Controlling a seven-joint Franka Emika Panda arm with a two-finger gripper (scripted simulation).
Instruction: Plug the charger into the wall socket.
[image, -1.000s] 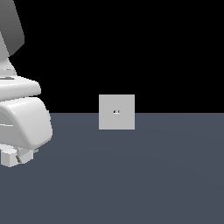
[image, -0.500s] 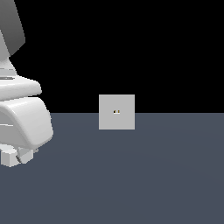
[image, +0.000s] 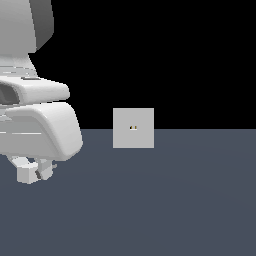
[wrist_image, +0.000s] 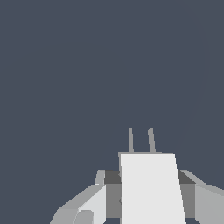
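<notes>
Charger: clamped btw my fingers, prongs sticking out front.
Change: since a sec ago, arm moved right, toward the socket.
Socket: upright plate, well apart from me, on exterior view's right.
Means: grip done, trip to holes begun.

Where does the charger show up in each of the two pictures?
Exterior view: the charger is the small off-white block low at that view's left, under the big white arm, well apart from the socket.
Wrist view: the charger fills the foreground, its two grey prongs pointing away, between the gripper fingers.
Shared landmark: the dark grey floor; the socket is not in the wrist view.
</notes>
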